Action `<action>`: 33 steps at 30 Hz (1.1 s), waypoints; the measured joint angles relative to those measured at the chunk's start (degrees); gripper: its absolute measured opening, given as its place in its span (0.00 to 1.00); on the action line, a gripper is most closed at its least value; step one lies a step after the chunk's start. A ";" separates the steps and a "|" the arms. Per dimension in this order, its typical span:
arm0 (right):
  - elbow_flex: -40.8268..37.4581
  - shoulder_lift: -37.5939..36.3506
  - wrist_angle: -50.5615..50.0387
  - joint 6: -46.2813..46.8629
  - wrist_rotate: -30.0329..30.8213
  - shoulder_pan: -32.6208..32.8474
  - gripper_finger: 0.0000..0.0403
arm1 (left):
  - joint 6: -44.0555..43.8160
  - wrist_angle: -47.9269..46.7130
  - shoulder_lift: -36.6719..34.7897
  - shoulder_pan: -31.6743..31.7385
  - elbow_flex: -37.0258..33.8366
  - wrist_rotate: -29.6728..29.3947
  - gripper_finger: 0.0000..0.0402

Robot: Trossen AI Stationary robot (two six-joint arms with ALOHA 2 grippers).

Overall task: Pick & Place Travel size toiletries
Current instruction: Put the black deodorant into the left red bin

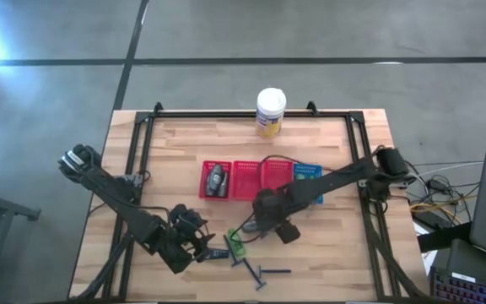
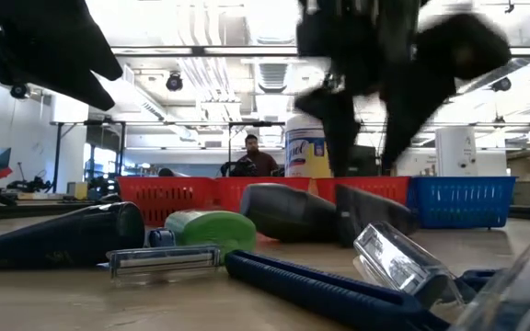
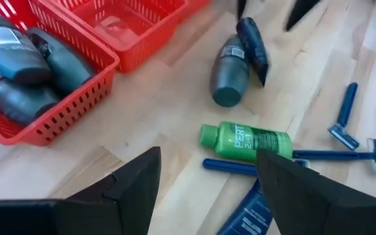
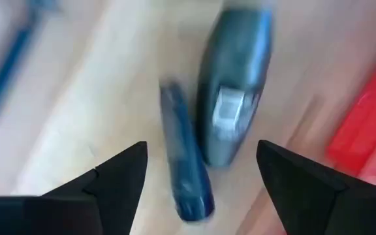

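Note:
A grey tube (image 4: 234, 98) and a flat dark packet (image 4: 185, 163) lie side by side on the wooden table. My right gripper (image 4: 201, 147) hangs open just above them, touching nothing; it also shows in the high view (image 1: 251, 225). My left gripper (image 3: 207, 156) is open and empty above the table near its front edge, close to a bright green tube (image 3: 253, 140) that lies on its side. Another dark packet (image 3: 247, 209) and blue-handled razors (image 3: 344, 155) lie beside it. Several grey tubes (image 3: 18, 72) lie in a red basket (image 3: 77, 104).
A row of red mesh baskets (image 1: 234, 179) and a blue one (image 1: 309, 181) stands mid-table. A white-lidded yellow canister (image 1: 270, 112) stands at the far edge. Bare wood lies to the left and right of the baskets. A person shows in the room beyond (image 2: 251, 156).

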 joint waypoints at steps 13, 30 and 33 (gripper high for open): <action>2.02 6.56 8.02 7.43 0.31 -0.79 0.80 | 0.18 -0.22 0.05 0.11 0.02 -3.65 0.63; 0.49 8.30 5.92 3.33 2.74 -3.59 0.71 | 0.40 -0.79 0.05 0.13 0.02 -3.68 0.63; -0.81 8.46 6.28 3.62 2.78 -3.59 0.73 | 0.63 -0.83 0.05 0.13 0.02 -3.67 0.63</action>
